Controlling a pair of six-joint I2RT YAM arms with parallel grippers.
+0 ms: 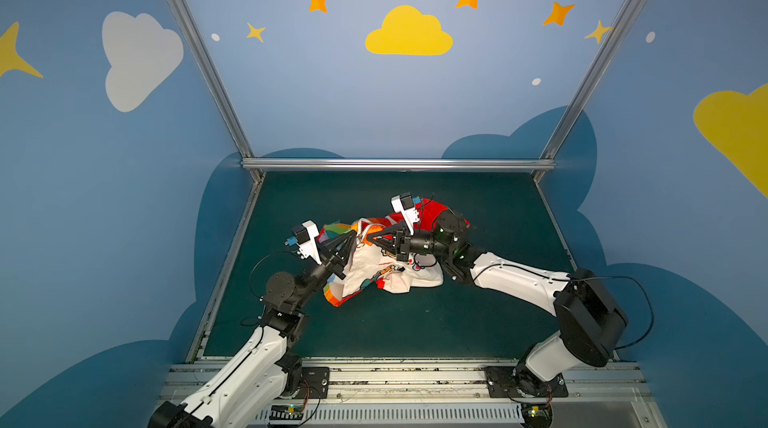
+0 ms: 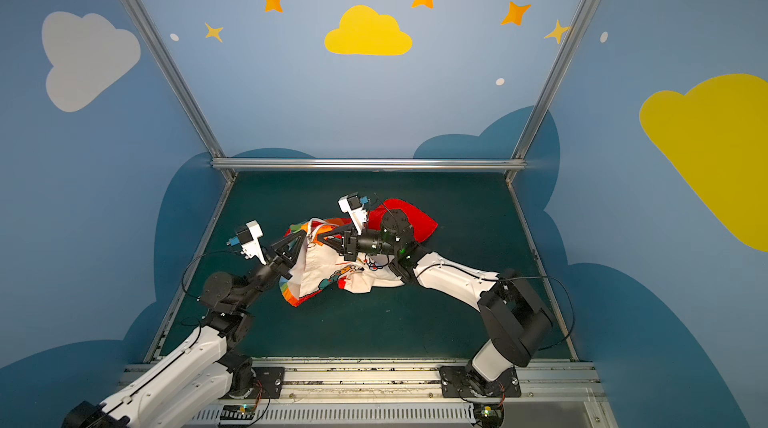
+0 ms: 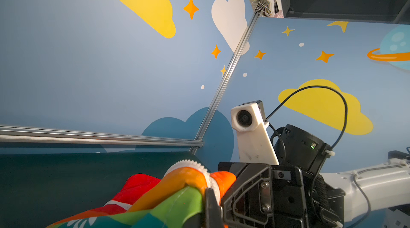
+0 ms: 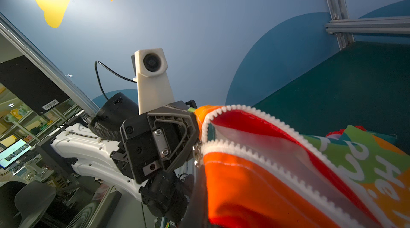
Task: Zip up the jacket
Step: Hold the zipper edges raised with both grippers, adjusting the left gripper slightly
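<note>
Slippage looked the likeliest failure. The jacket (image 1: 374,276) lay crumpled near the middle of the green mat (image 1: 415,330), white lining uppermost, with its zipper end raised between the two arms, and both grippers had only thin cloth to hold. The left gripper (image 1: 352,239) and the right gripper (image 1: 371,238) met almost tip to tip, each with its fingers pressed together on the jacket's edge by the zipper teeth (image 4: 261,116). If either pulled away from the other, I judged that the smooth cloth could slide out, or the two rows could spread wider instead of closing. With the tips so near, a small misjudged move could also knock one against the other. The slack heap below might drag and twist the tape and jam the slider. In both top views the arms hid the zipper end, so little beyond the heap and the meeting tips showed. The right wrist view supplied what they lacked: two white rows spreading apart from the left gripper's tip, plainly unzipped, and a small metal piece (image 4: 196,149) there, perhaps the slider. The left wrist view showed only a bunched orange fold (image 3: 188,182) edged with teeth beside the right gripper, not where the rows joined.
</note>
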